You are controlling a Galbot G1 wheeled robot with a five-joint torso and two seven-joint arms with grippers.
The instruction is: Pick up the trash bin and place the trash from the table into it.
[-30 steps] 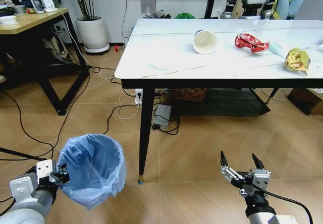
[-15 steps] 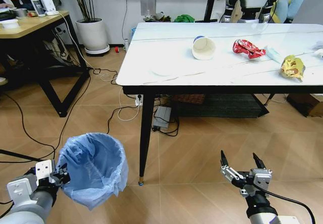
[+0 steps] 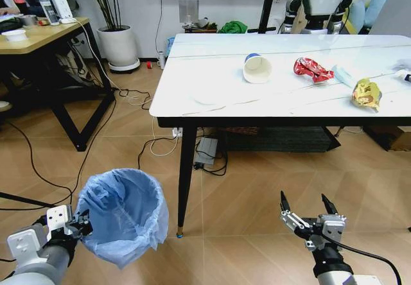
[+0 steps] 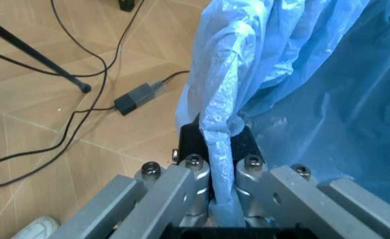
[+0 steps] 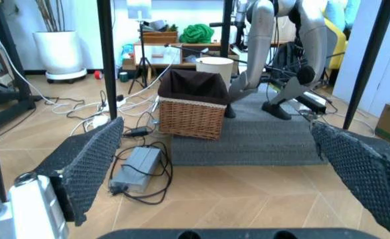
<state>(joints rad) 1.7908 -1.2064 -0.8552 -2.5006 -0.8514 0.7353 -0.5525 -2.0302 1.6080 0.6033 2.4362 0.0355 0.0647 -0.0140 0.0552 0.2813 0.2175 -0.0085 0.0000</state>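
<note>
The trash bin (image 3: 123, 213), lined with a crinkly light-blue bag, sits low at the left, just in front of the table's near left leg. My left gripper (image 3: 81, 223) is shut on its left rim. In the left wrist view the fingers (image 4: 189, 175) pinch the bag-covered rim (image 4: 216, 124). My right gripper (image 3: 308, 207) hangs open and holds nothing, low at the right over the floor; its pads (image 5: 89, 158) stand wide apart. On the white marble table (image 3: 192, 108) lie a blue-rimmed paper cup (image 3: 257, 68) on its side, a red wrapper (image 3: 312, 69), a pale blue mask (image 3: 343, 75) and a yellow wrapper (image 3: 364, 93).
Black table legs (image 3: 185, 169) stand beside the bin. Cables and a power adapter (image 5: 135, 167) lie on the wooden floor under the table, with a wicker basket (image 5: 191, 109) on a grey mat. A wooden desk (image 3: 38, 31) and a potted plant (image 3: 117, 41) stand at the far left.
The whole head view has shifted, so the camera moved: the table and the trash on it now show slightly lower and further left. The bin stays in my left gripper. The right gripper has not changed.
</note>
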